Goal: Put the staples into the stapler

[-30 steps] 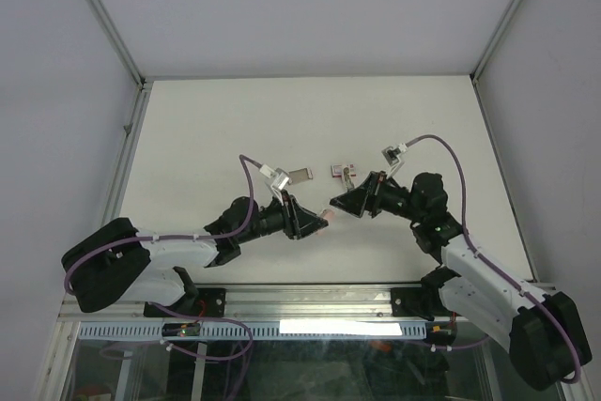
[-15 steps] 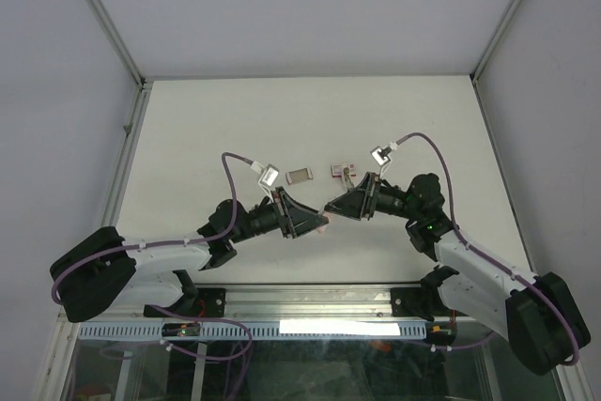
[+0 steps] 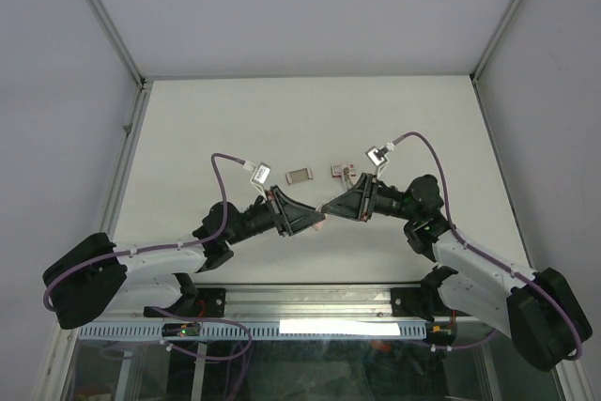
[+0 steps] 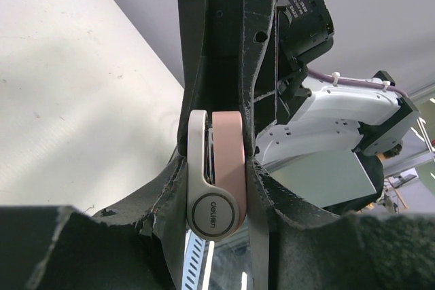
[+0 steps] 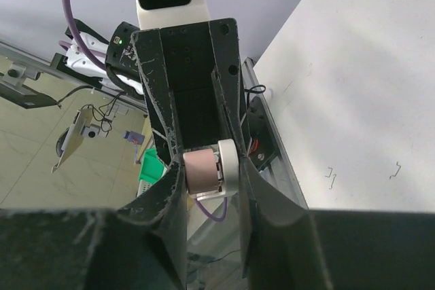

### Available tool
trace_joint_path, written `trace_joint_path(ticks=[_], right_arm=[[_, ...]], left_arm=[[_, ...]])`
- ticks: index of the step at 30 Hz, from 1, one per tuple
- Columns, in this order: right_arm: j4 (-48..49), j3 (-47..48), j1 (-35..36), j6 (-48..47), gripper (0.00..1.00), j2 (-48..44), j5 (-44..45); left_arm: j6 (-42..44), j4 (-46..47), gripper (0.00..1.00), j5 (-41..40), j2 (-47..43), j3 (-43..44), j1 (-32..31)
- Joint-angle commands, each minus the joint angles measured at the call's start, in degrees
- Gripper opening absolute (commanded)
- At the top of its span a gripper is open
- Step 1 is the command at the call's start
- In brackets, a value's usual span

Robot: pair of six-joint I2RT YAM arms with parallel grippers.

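Note:
The small pink-and-white stapler (image 3: 322, 217) hangs above the table's near middle, pinched from both ends. My left gripper (image 3: 315, 223) is shut on it, and in the left wrist view the stapler (image 4: 225, 168) stands between its fingers, the white side left and the pink side right. My right gripper (image 3: 329, 208) comes from the opposite side and is shut on the other end (image 5: 202, 171). The staples' greyish tray (image 3: 297, 175) and red-and-white sleeve (image 3: 341, 171) lie on the table behind the grippers. I cannot make out the staple strip itself.
The white table (image 3: 310, 119) is framed by metal rails, with one (image 3: 310, 300) at the near edge by the arm bases. Two tiny loose staples (image 5: 331, 176) (image 5: 396, 169) lie on the table to the right of my right gripper.
My right gripper has closed from wide open onto the stapler's free end. The left arm has lifted a little higher, still holding the stapler.

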Motion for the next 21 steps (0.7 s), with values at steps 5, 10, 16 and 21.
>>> trace_joint_path(ticks=[5,10,16,21], right_arm=[[-5.99,4.19,0.27,-1.85,0.15,-0.39,3.12],[-29.15,12.00,-2.15,-17.20,0.85,-3.82,11.64],[-48.33,19.45,-2.76,-29.64,0.86,-5.58,30.88],[-54.23,21.58,-2.76,-33.44,0.85,-3.68,44.50]], left_arm=[[3.41,-3.32,0.00,-2.31,-2.88,1.38,1.15],[4.33,-23.85,0.00,-4.24,-6.39,4.14,9.56],[14.58,-54.37,0.00,-18.31,-4.76,12.83,22.93],[21.03,-60.14,0.00,-24.32,5.22,18.65,29.63]])
